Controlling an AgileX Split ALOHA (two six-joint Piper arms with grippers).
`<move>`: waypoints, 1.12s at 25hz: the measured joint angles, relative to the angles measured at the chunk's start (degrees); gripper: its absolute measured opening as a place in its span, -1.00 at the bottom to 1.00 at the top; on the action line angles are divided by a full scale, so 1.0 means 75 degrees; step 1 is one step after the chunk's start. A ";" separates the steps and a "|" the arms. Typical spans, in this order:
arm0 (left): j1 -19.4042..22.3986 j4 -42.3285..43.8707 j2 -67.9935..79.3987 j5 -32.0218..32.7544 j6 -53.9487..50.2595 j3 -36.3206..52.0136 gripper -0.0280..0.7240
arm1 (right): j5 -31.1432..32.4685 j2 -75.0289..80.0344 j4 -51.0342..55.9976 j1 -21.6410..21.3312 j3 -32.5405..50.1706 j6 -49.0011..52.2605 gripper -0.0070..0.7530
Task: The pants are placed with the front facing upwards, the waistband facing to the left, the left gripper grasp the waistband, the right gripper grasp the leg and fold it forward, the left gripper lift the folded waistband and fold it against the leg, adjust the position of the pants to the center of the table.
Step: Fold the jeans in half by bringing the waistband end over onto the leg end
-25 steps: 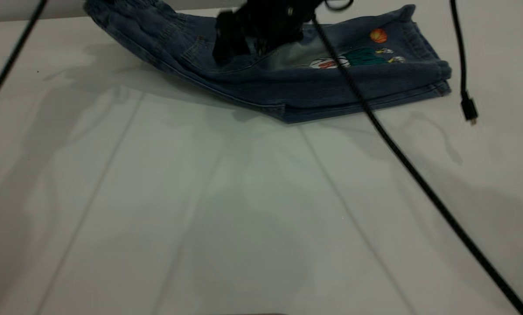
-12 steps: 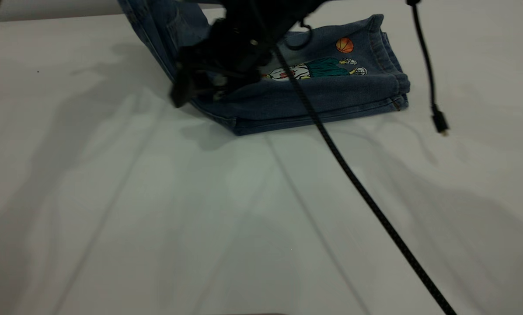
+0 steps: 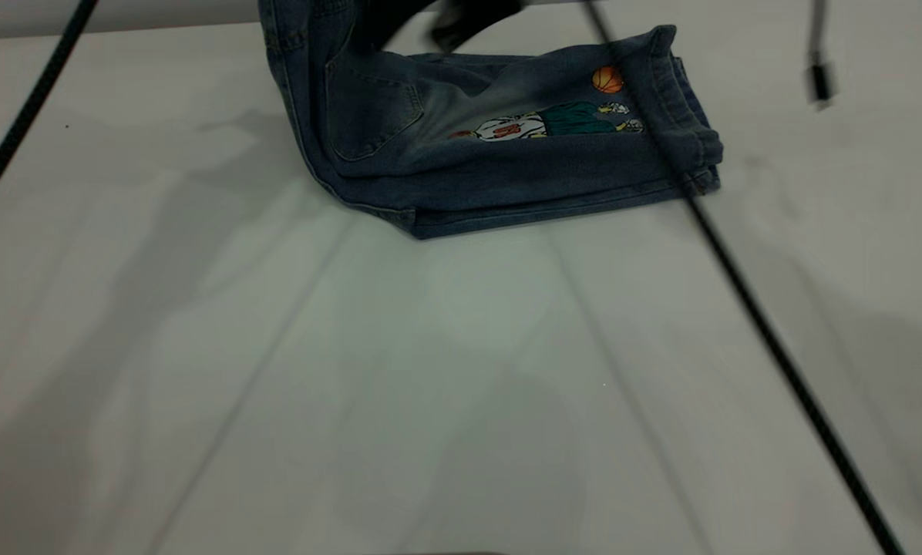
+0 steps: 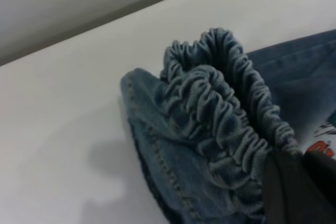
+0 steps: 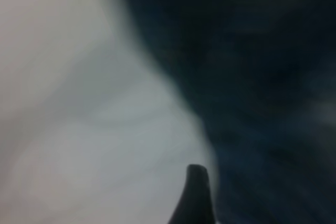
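Observation:
The pants lie folded lengthwise at the far middle of the table, basketball print up. Their left end stands raised and runs out of the exterior view's top. In the left wrist view the ruffled waistband bunches in front of my left gripper, which is shut on it; one dark finger presses the gathers. My right gripper is a black blur at the top edge, just above the pants. The right wrist view shows a single fingertip beside blurred denim.
A thick braided cable crosses from the top over the leg hems to the near right corner. Another cable slants along the left edge. A loose plug hangs at the far right.
The waistband end has been lifted from a low slope to nearly upright. The black gripper dropped to the crease, then rose to the top edge. The cables have swung.

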 joint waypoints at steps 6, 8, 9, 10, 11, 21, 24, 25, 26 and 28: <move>-0.0583 0.0000 0.0000 -0.0270 0.0046 0.0000 -0.82 | 0.0223 0.0007 -0.2168 -0.1003 -0.0046 0.1458 0.44; -0.0873 0.0000 0.0000 -0.0491 0.0080 0.0000 -0.82 | 0.0230 0.0007 -0.2702 -0.1243 -0.0046 0.1953 0.44; -0.1001 0.0000 0.0000 -0.0571 0.0088 0.0000 -0.82 | 0.0239 0.0007 -0.2899 -0.1358 -0.0046 0.2190 0.44; -0.1156 0.0000 0.0000 -0.0668 0.0088 0.0004 -0.82 | 0.0268 0.0007 -0.3046 -0.1463 -0.0046 0.2374 0.44; -0.1312 -0.0007 0.0000 -0.0784 0.0104 0.0009 -0.82 | 0.0286 0.0007 -0.3185 -0.1547 -0.0046 0.2575 0.44; -0.2425 -0.0114 0.0753 -0.2145 0.0187 0.0022 -0.82 | 0.0721 -0.0359 -0.3739 -0.2484 -0.0055 0.3624 0.44; -0.2669 -0.0183 0.1349 -0.2901 0.0298 0.0022 -0.82 | 0.0807 -0.0554 -0.3744 -0.2642 -0.0055 0.3673 0.44; -0.2754 -0.0199 0.1545 -0.3178 0.0362 0.0022 -0.82 | 0.0822 -0.0602 -0.3744 -0.2669 -0.0055 0.3673 0.44; -0.2842 -0.0207 0.1697 -0.3461 0.0453 0.0022 -0.82 | 0.0829 -0.0664 -0.3757 -0.2688 -0.0055 0.3690 0.44; -0.2996 -0.0215 0.2032 -0.4029 0.0651 0.0022 -0.82 | 0.0829 -0.0739 -0.3757 -0.2705 -0.0055 0.3698 0.44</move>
